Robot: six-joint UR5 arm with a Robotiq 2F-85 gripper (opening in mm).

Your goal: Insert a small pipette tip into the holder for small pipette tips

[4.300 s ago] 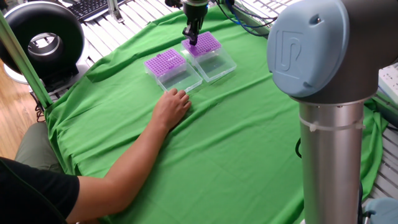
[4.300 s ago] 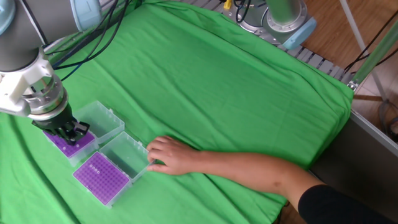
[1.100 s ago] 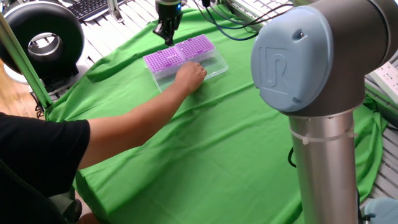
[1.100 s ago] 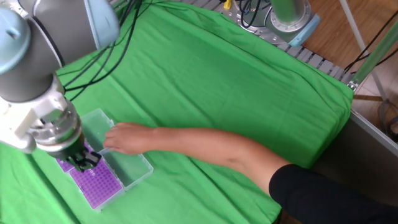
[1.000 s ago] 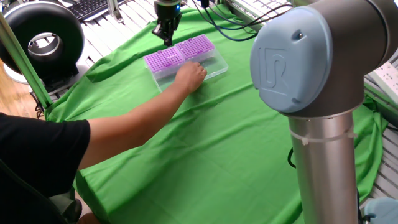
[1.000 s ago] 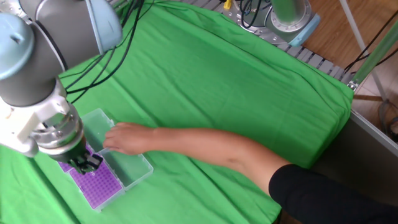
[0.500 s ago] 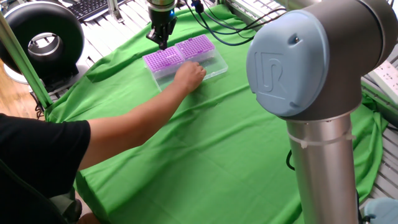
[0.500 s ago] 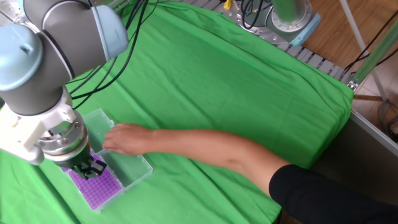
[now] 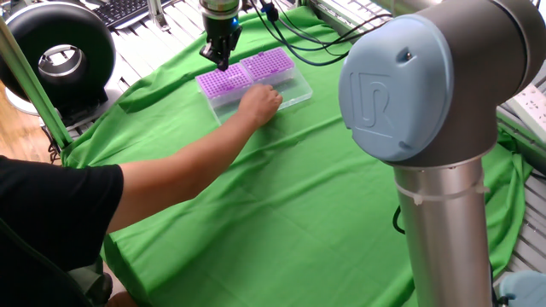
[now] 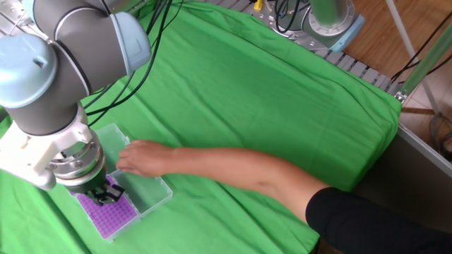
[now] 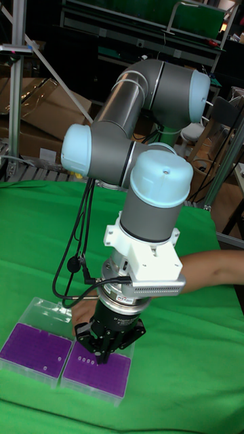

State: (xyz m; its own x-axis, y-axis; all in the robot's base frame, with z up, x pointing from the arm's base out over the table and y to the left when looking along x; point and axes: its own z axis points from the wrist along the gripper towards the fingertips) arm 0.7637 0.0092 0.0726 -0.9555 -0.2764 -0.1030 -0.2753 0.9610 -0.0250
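Two clear boxes with purple hole racks stand side by side on the green cloth. My gripper (image 9: 221,59) hangs just over the back edge of the left holder (image 9: 223,82), beside the right holder (image 9: 269,63). In the tall fixed view the gripper (image 11: 102,357) points straight down at the right-hand rack (image 11: 98,371), its fingers shut to a narrow point on the small pipette tip, which is barely visible. In the other fixed view the gripper (image 10: 106,192) covers the far end of the rack (image 10: 111,212).
A person's hand (image 9: 260,101) rests on the open clear lids (image 10: 145,189) of the boxes, the forearm (image 10: 240,169) stretched across the cloth. A ring light (image 9: 60,51) and a keyboard (image 9: 119,10) lie beyond the table's left side. The robot's base column (image 9: 448,222) stands at the right.
The gripper has shifted from over the right holder to over the left holder and slightly down. The hand moved onto the lids earlier and now holds still.
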